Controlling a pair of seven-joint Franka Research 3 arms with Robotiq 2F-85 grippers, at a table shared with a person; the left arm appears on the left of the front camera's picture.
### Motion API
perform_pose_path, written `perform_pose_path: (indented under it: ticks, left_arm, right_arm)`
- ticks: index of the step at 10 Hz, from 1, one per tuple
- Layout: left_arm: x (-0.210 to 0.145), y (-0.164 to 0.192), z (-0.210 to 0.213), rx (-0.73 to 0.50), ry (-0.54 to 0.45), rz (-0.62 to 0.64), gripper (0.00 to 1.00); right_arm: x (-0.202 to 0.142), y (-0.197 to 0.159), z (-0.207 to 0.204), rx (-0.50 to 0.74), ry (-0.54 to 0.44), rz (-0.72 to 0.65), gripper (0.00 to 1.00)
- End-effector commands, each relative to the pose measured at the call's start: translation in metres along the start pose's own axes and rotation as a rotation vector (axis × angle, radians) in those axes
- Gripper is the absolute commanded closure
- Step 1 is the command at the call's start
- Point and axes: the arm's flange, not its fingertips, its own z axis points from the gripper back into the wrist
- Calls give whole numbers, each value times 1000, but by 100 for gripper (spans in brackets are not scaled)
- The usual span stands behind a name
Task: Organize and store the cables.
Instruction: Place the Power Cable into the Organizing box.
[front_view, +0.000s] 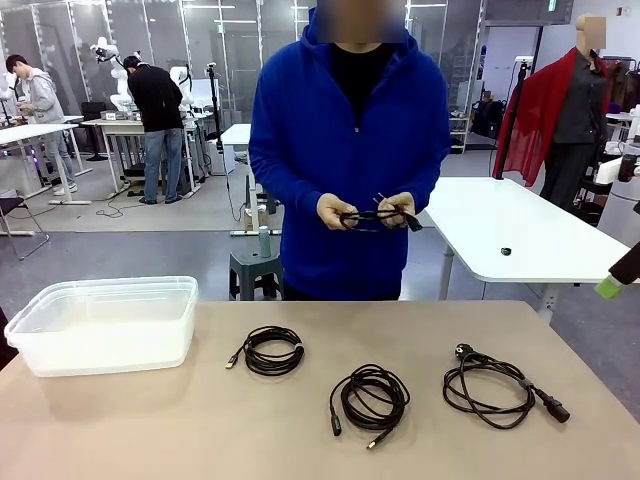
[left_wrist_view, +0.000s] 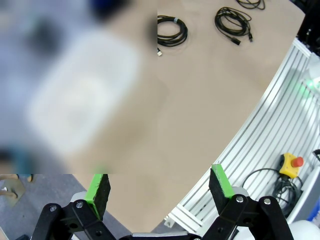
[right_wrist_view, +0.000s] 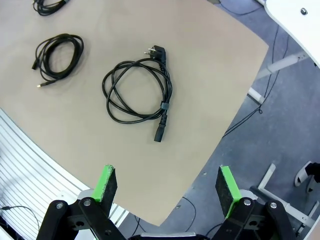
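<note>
Three coiled black cables lie in a row on the tan table (front_view: 150, 430): a small coil (front_view: 270, 351) at the left, a looser coil (front_view: 369, 396) in the middle, and a thicker power cable (front_view: 493, 388) with a plug at the right. The person across the table holds a fourth cable (front_view: 375, 215) in both hands at waist height. My left gripper (left_wrist_view: 159, 190) is open and empty, high over the near left table edge, with the small coil (left_wrist_view: 171, 31) far off. My right gripper (right_wrist_view: 166, 184) is open and empty above the near right corner, short of the power cable (right_wrist_view: 137, 90).
A clear plastic bin (front_view: 103, 325) stands at the table's left side, blurred in the left wrist view (left_wrist_view: 85, 95). An aluminium frame with a yellow emergency stop button (left_wrist_view: 291, 164) runs along my side. A white table (front_view: 520, 235) and a grey stool (front_view: 255, 270) stand behind the person.
</note>
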Motion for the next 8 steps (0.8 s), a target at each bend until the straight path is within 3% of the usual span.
perform_pose_path:
  ticks: [1, 8]
  left_arm:
    - [0, 0, 0, 0, 0, 0, 0]
    - [0, 0, 0, 0, 0, 0, 0]
  right_arm:
    - [6, 0, -14, -40, 33, -19, 0]
    - [19, -17, -101, -60, 81, -113, 0]
